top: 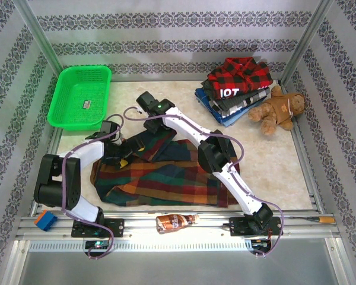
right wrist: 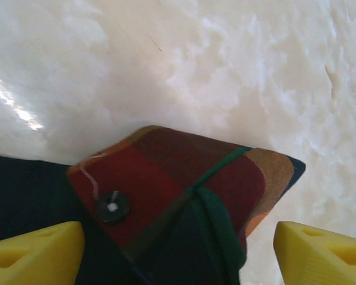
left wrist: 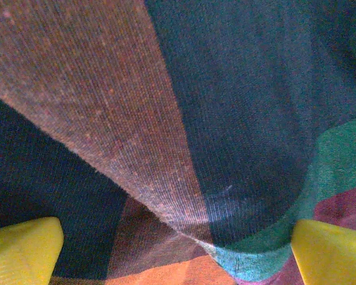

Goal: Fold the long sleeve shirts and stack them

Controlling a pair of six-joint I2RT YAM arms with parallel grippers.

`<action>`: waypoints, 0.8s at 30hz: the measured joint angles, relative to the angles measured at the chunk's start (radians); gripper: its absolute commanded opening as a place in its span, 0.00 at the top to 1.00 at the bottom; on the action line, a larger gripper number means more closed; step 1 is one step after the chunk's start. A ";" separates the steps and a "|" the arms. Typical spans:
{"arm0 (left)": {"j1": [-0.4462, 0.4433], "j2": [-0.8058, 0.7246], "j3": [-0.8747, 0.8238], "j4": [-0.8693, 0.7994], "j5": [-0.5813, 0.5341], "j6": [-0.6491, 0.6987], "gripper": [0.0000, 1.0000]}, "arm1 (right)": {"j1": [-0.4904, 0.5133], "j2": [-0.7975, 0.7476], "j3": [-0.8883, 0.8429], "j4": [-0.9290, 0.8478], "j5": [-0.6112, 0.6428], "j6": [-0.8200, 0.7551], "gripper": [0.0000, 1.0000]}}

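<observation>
Left pincer (left wrist: 178, 252), jaws wide apart, hovers close over the plaid shirt (top: 166, 178), which lies spread on the near counter (top: 267, 160) with its long axis left to right. Just beyond, my right pincer (right wrist: 178, 249), also apart, straddles a buttoned cuff (right wrist: 166, 178) pointing away from me. I judge this arm nearer that sleeve. Far left, a green basket (top: 58, 98) holds one small dark item (top: 86, 105). Far right sits the folded stack (top: 237, 89).
</observation>
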 measured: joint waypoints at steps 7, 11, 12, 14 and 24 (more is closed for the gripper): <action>0.007 0.000 -0.018 0.040 0.024 0.015 0.00 | 0.000 0.060 0.040 0.002 0.074 -0.051 0.22; 0.015 0.000 -0.028 0.061 0.040 0.015 0.00 | -0.004 0.107 0.099 0.028 0.130 -0.068 0.62; 0.019 0.000 -0.030 0.067 0.047 0.015 0.00 | -0.007 0.115 0.114 0.039 0.142 -0.069 0.71; 0.026 0.001 -0.033 0.079 0.058 0.014 0.00 | -0.012 0.126 0.135 0.066 0.158 -0.070 0.91; 0.062 0.024 -0.047 0.184 0.108 -0.038 0.00 | -0.039 0.072 0.150 0.117 0.055 0.106 1.00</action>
